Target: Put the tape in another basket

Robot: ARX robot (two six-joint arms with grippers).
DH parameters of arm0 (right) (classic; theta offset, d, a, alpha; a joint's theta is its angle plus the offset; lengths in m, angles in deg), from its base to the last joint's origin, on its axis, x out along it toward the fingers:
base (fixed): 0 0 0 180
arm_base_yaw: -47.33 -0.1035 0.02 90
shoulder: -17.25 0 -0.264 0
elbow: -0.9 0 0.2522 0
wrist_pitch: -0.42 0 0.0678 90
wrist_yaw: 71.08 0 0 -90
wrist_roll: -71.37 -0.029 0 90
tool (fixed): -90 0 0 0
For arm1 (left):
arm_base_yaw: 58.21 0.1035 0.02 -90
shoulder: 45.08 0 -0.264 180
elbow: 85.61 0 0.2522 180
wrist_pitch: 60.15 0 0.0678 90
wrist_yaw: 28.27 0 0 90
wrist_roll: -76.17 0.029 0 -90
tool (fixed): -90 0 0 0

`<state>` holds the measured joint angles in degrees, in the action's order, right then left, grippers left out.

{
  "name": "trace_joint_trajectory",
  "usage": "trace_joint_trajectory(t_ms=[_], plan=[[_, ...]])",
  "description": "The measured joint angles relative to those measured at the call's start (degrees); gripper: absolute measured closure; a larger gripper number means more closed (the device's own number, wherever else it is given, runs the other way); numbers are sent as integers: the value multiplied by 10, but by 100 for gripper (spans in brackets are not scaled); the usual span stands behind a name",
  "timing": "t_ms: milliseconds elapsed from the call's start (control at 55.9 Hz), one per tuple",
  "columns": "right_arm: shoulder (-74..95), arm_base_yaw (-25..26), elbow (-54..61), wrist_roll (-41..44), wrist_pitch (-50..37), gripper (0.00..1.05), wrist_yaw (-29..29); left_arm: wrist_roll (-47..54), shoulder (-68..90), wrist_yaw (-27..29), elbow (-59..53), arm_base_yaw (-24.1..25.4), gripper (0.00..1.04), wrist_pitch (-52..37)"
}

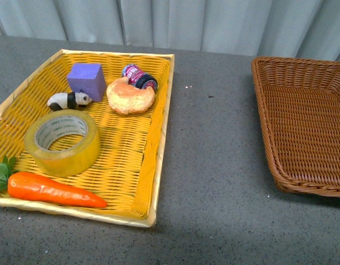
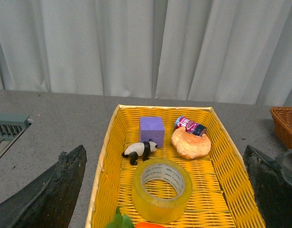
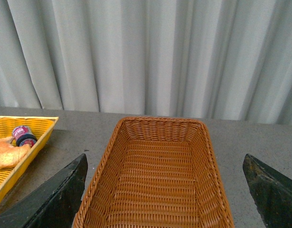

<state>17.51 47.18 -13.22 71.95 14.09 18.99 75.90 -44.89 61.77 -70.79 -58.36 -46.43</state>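
Observation:
The tape (image 1: 62, 142), a wide yellowish roll with a white printed core, lies flat in the yellow woven tray (image 1: 157, 160) on the left. It also shows in the left wrist view (image 2: 162, 190). The brown wicker basket (image 1: 269, 116) stands on the right with nothing in it; it also fills the right wrist view (image 3: 157, 178). My left gripper (image 2: 164, 190) is open, raised above the tray, with the tape between its fingers in view. My right gripper (image 3: 164, 190) is open above the basket. Neither arm shows in the front view.
The tray also holds a purple block (image 1: 86, 80), a toy panda (image 1: 69, 100), a croissant (image 1: 130, 95), a small jar (image 1: 139, 77) and a carrot (image 1: 53, 191). Grey tabletop (image 1: 214, 149) lies between tray and basket. Curtains hang behind. A grey ridged object (image 2: 8, 126) lies far left.

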Motion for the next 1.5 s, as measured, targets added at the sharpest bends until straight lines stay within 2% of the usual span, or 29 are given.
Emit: trace_joint_trajectory(t_ms=[1504], plan=[[0, 0, 0, 0, 0, 9, 0, 0, 0, 0, 0, 0, 7, 0]])
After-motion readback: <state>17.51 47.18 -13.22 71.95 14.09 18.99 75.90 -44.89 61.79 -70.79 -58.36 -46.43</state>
